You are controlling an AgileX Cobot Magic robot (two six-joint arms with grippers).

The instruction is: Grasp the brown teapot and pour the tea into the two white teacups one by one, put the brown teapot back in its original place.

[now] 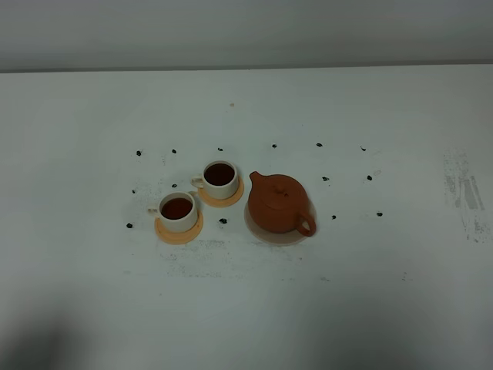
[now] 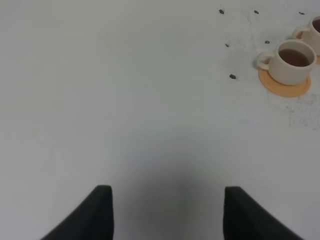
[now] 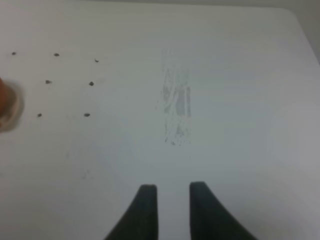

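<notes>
The brown teapot (image 1: 279,204) stands upright on the pale round mat (image 1: 255,230) right of the table's middle, spout to the back left, handle to the front right. Two white teacups (image 1: 178,210) (image 1: 219,177) stand left of it on orange coasters, both holding dark tea. In the left wrist view the near cup (image 2: 293,61) and part of the other cup (image 2: 316,31) show far from my left gripper (image 2: 167,192), which is wide open and empty. My right gripper (image 3: 173,189) is empty, its jaws a narrow gap apart; the teapot's edge (image 3: 3,95) shows far off. Neither gripper shows in the exterior view.
Small dark specks (image 1: 223,221) lie scattered on the white table around the cups and teapot. A scuffed grey patch (image 1: 464,193) marks the table at the right, and it also shows in the right wrist view (image 3: 176,105). The table's back edge (image 1: 246,69) meets a grey wall.
</notes>
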